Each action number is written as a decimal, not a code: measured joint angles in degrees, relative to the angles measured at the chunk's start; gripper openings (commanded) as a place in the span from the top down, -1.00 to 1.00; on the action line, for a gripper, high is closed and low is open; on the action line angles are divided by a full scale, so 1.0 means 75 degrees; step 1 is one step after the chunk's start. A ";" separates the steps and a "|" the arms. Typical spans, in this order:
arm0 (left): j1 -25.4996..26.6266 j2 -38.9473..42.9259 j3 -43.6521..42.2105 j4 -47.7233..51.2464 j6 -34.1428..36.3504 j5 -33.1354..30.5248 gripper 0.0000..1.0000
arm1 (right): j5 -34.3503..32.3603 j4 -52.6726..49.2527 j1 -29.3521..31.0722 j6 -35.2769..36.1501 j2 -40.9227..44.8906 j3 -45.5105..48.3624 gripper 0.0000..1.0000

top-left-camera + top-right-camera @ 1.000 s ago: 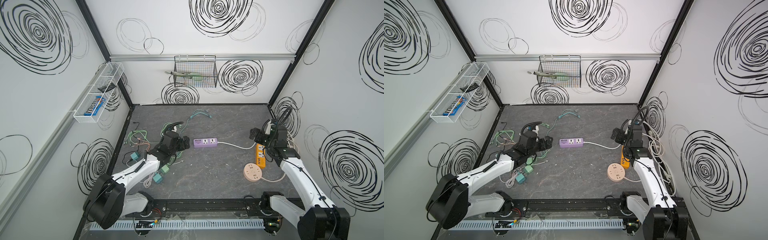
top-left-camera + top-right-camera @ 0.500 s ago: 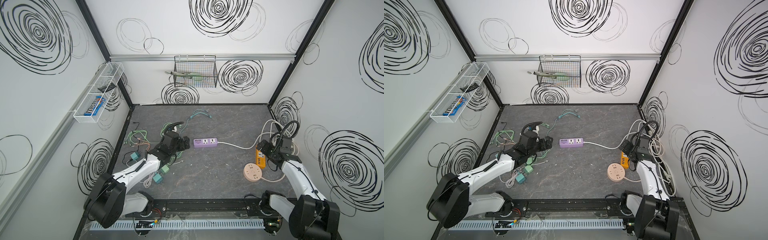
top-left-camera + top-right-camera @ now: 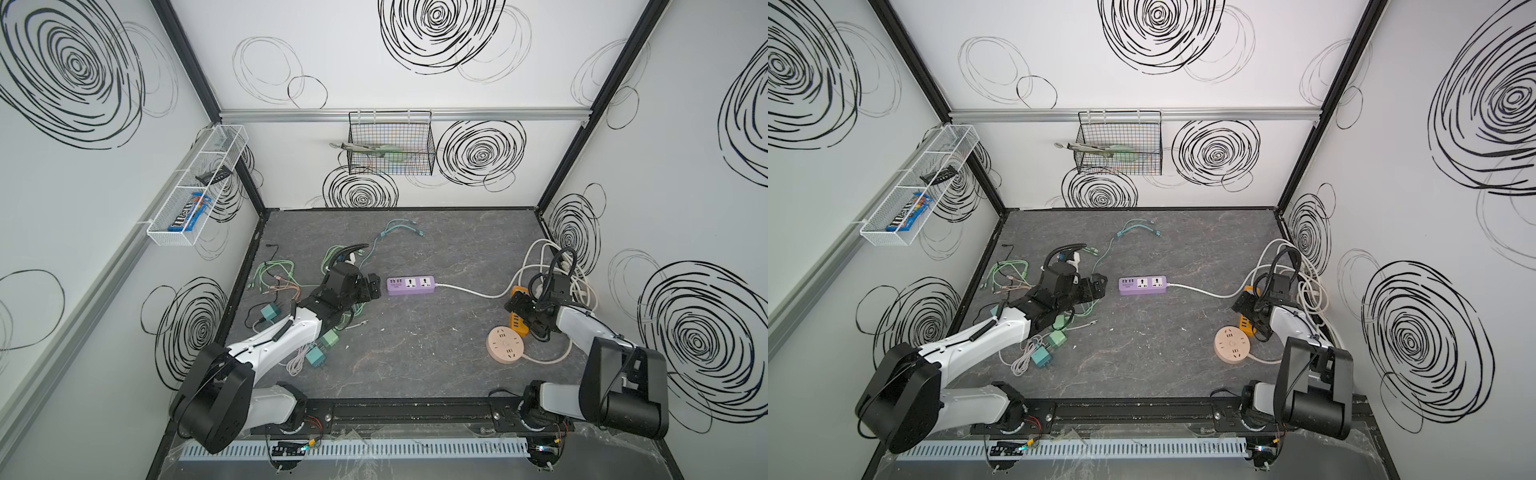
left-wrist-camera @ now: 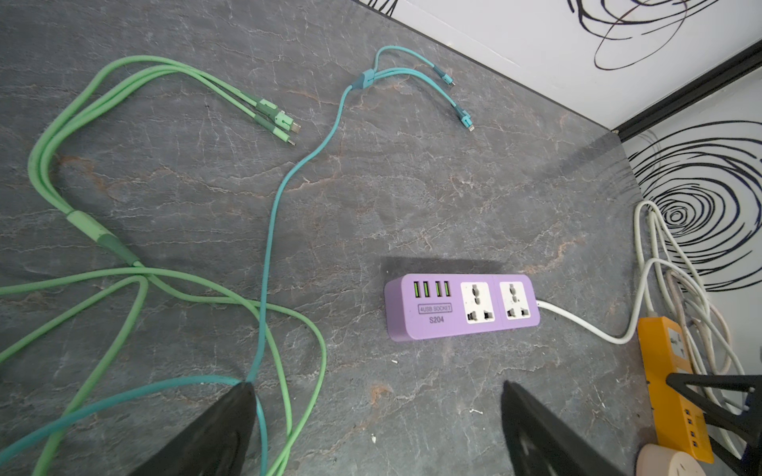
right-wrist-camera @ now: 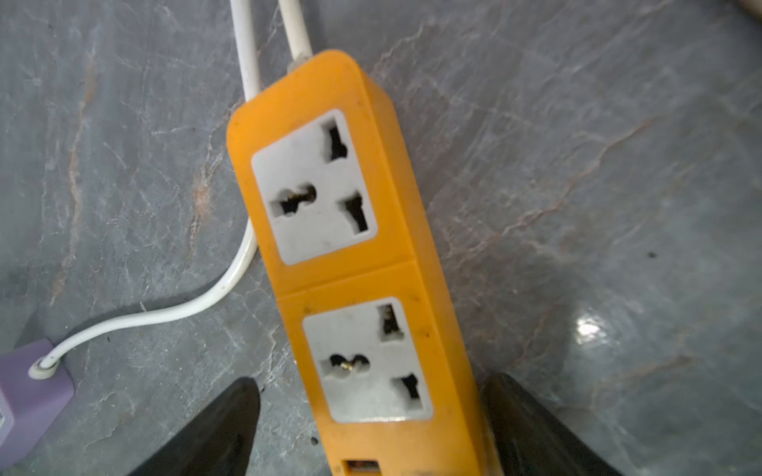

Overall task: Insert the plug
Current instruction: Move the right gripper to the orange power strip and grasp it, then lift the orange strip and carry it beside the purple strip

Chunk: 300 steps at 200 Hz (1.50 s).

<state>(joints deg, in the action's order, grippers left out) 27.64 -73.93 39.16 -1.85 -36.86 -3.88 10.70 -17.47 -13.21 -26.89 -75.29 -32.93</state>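
Nothing inserted yet: visible sockets on orange strip point(image 5: 342, 272) and purple strip point(image 4: 462, 307) are empty. Candidate plugs are probably the green adapters point(image 3: 330, 338), loose on desk point(image 3: 415, 353), left side. Right gripper point(image 5: 371, 383) spread, straddling orange strip, one finger looks to touch its side. Left gripper point(image 4: 377, 385) spread wide, empty, near purple strip.

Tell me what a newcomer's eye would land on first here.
The orange power strip on the far right, with the right gripper open astride it, draws the eye first. Next comes the purple power strip in the middle, then the tangle of green cables on the left beside the open left gripper.
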 measured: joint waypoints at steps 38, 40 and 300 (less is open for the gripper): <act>-0.0009 0.0000 0.0000 -0.0006 0.0000 0.0003 -0.92 | -0.0012 0.0195 0.0291 0.0032 -0.0172 0.0038 -0.25; -0.0009 0.0000 0.0000 -0.0009 0.0000 0.0003 -0.92 | -0.0003 0.0216 0.0315 0.0041 -0.0181 0.0035 -0.24; 0.0154 -0.0061 -0.0181 -0.0297 -0.0026 0.0044 -0.92 | 0.1970 0.0283 0.4966 -0.5470 -0.0883 -0.0527 0.11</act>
<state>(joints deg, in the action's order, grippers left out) 28.80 -74.39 37.80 -4.08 -37.06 -3.55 25.47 -15.35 24.03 -67.92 -81.91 -36.88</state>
